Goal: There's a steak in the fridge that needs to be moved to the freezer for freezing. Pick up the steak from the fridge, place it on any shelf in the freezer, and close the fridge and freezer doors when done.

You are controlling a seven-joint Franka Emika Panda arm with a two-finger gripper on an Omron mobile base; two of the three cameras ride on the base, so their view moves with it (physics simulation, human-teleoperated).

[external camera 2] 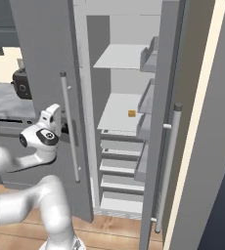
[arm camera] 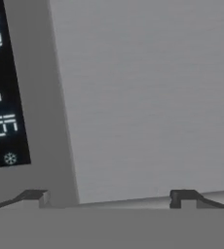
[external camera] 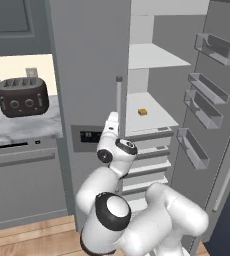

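Two tall grey doors differ: the wide fridge door (external camera: 222, 125) hangs open, the narrow freezer door (external camera: 87, 75) looks nearly shut with the empty end effector (arm camera: 109, 197), tips spread, facing it, probably pushing; no steak visible.

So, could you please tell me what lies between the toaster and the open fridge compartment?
The nearly shut freezer door, with its dark dispenser panel and silver bar handle, stands between the toaster and the fridge, seen in the left base view.
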